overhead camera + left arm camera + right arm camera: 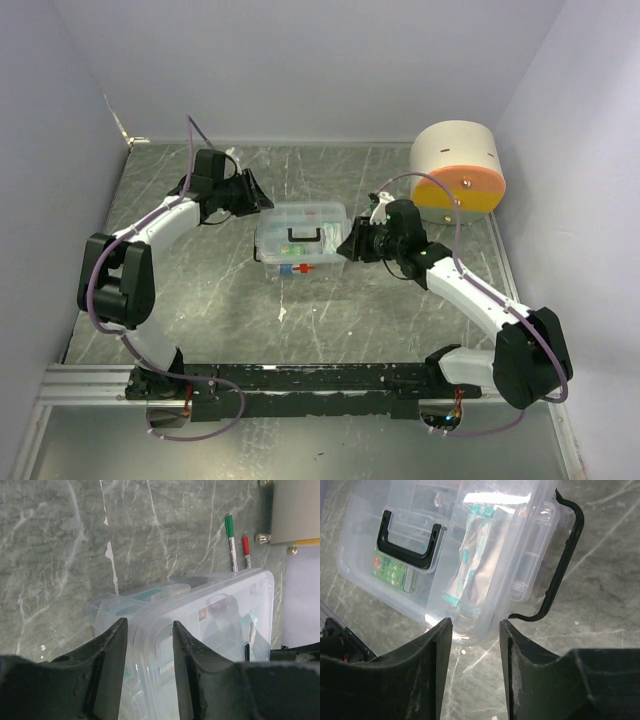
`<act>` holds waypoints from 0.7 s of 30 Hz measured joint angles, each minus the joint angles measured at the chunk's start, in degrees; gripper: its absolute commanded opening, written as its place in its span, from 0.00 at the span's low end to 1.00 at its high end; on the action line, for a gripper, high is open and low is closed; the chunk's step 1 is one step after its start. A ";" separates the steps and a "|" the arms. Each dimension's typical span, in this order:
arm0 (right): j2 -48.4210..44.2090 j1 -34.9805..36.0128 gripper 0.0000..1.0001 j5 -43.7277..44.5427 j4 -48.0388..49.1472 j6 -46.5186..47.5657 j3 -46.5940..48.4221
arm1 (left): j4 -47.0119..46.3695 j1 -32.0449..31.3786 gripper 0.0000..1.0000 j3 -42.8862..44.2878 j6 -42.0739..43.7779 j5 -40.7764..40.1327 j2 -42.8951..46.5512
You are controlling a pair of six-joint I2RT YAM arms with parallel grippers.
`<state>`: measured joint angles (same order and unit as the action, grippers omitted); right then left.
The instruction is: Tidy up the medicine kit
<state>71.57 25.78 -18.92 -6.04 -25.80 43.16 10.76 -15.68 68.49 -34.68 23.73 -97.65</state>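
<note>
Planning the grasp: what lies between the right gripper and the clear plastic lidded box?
Nothing: in the right wrist view the clear plastic box has its corner at the open right gripper, over grey marbled table.

Grey-green marbled tabletop (200, 300), veined white.
Carries: one clear lidded plastic box (300, 235), centre; green-capped marker (231, 542) and red-capped marker (246, 550), side by side just beside the box; cream-and-orange round container (458, 175), far right corner.
</note>
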 measured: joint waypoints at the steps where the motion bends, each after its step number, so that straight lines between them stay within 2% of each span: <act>1: -0.31 0.44 0.47 1.33 -1.03 -0.83 0.28 | 0.07 -0.15 0.52 0.09 0.20 -0.31 -0.02; 5: -0.26 1.88 0.57 7.96 -6.51 -2.49 3.34 | 1.92 -0.96 0.69 0.24 0.22 -2.64 0.37; 10: 0.81 2.69 0.63 15.69 -12.61 -2.43 11.23 | 6.25 -0.81 0.99 -2.12 -0.74 -10.05 6.01; 16: 7.65 10.01 0.67 24.61 -15.80 -1.22 22.80 | 2.25 1.70 0.98 -13.60 -4.13 -14.86 19.43; 19: 12.76 13.81 0.71 26.53 -16.37 -0.26 27.06 | -0.94 2.19 0.89 -18.18 -6.16 -14.36 20.50; 21: 16.50 16.13 0.71 27.32 -16.63 0.59 29.94 | -4.68 2.19 0.87 -22.05 -8.50 -12.46 20.17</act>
<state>88.07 41.91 8.40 -22.68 -25.21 73.10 6.09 -13.50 46.44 -43.18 11.27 -77.47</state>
